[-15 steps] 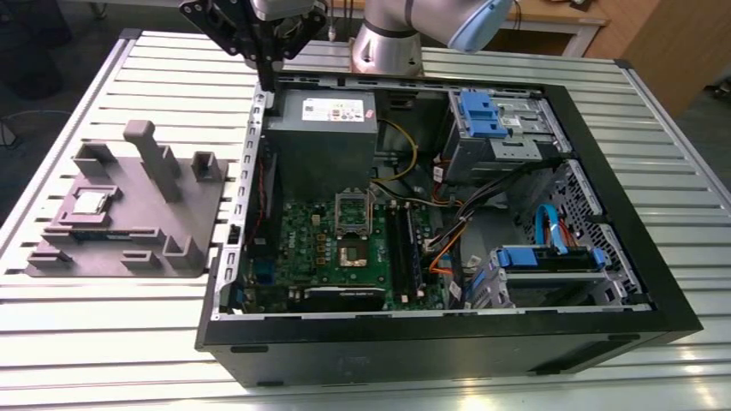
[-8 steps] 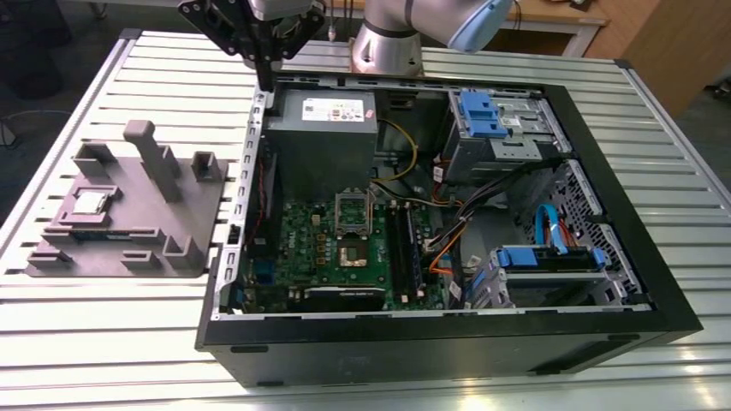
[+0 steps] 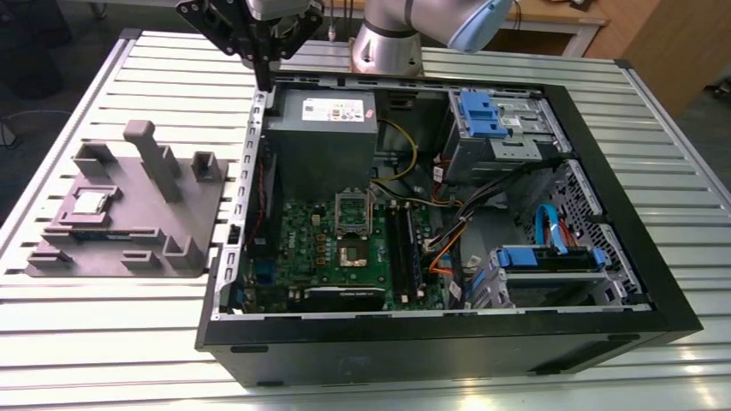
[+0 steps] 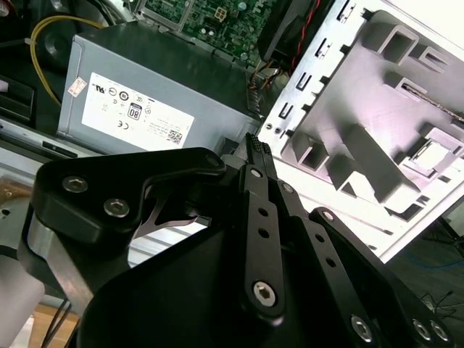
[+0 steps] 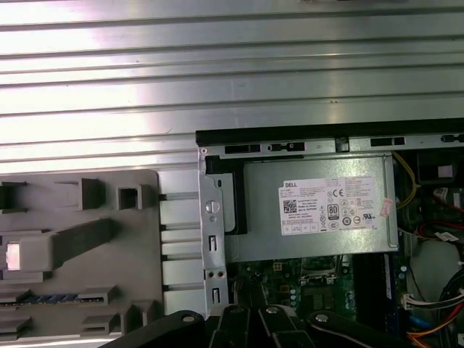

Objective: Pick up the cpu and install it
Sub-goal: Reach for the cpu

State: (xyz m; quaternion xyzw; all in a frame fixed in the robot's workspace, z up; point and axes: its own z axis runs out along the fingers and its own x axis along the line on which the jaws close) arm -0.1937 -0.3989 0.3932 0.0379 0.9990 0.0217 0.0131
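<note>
Silver-grey cpu [image 3: 89,202] sits in the grey fixture block [image 3: 183,210], 9 o'clock of the PC case [image 3: 434,351]. Probably light, stiff, fragile: pinch its edges. Gripper [image 3: 265,77] hangs empty, pressed together.

Cut by an edge of the first wrist view: cpu [image 5: 10,256], only half seen. Cropped at the exterior view's top edge: gripper [image 3: 265,83] body and arm [image 3: 389,38].

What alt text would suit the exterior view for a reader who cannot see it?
The gripper hangs over a corner of the open computer case; the cpu lies in the grey fixture block on the exterior view's left.
</note>
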